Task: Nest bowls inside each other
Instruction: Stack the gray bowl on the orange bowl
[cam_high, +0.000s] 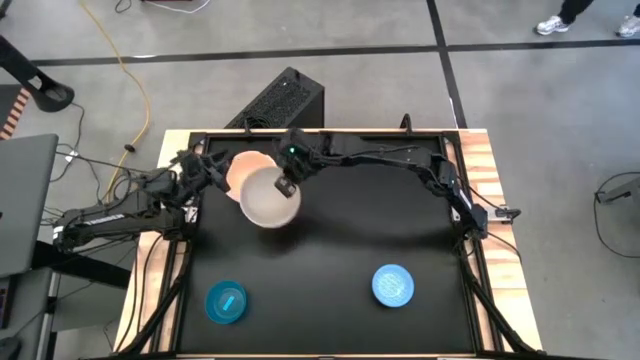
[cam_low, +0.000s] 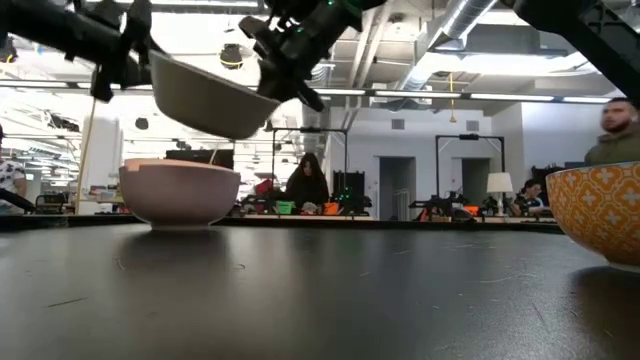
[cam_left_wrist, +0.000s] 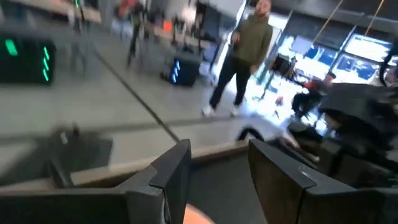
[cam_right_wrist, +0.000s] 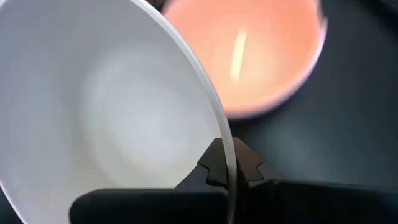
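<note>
Right gripper (cam_right_wrist: 229, 167) jaws are pinching the rim of the round white plastic bowl (cam_right_wrist: 112, 118). High view: this bowl is hanging beside the round opaque pink plastic bowl (cam_high: 248, 166), which is resting on the black desk (cam_high: 340, 240); left gripper (cam_high: 203, 172) jaws are standing open, empty, adjoining it.

This is a big open robotics lab: exposed ceiling pipes (cam_low: 470, 20), work desks with equipment (cam_low: 450, 205), people (cam_left_wrist: 239, 59) around, and taped concrete floor (cam_high: 540, 110).
</note>
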